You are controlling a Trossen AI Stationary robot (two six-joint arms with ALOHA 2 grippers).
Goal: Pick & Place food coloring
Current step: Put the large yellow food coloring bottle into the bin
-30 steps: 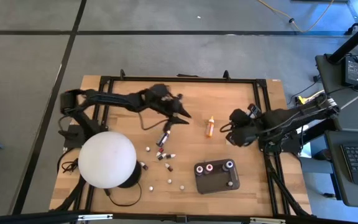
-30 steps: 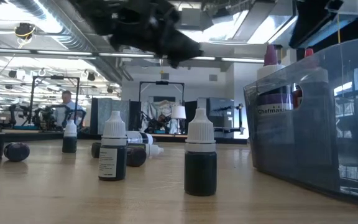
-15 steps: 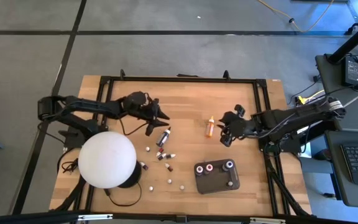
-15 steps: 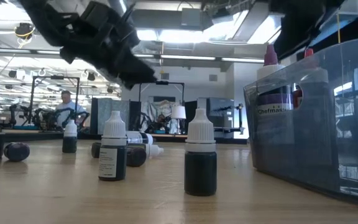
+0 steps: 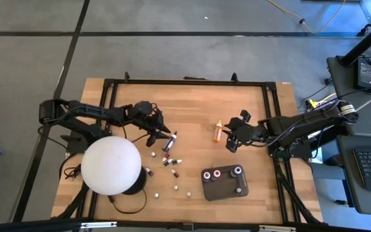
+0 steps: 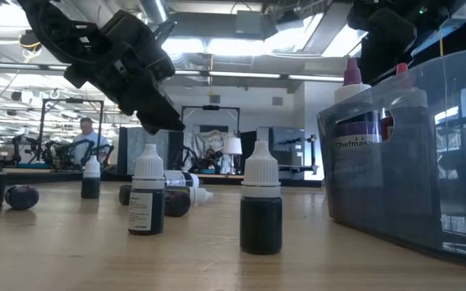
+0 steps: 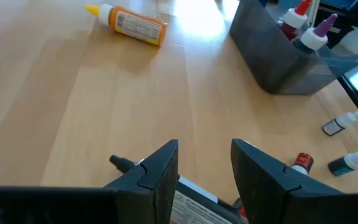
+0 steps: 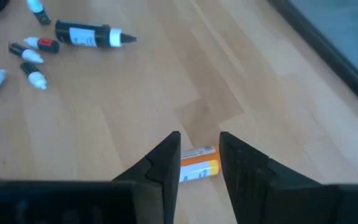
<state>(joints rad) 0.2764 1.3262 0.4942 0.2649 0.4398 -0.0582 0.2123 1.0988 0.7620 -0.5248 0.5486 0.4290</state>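
Movement over the last second brought the left hand (image 5: 161, 132), fingers parted and empty, back down beside the long dark bottle (image 5: 169, 141), while the right hand (image 5: 232, 143), narrowly parted, closed on the orange bottle (image 5: 218, 131) lying on the table (image 5: 198, 106), so both grasps looked imminent.

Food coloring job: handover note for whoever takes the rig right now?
Left pincer: open, empty, over the long black-tipped bottle lying mid-table.
Right pincer: open, empty, above the orange bottle lying near table centre.
Done: three bottles stand in the dark grey tray.
Left: orange bottle, black-tipped bottle, and the small bottles scattered beside the white dome.
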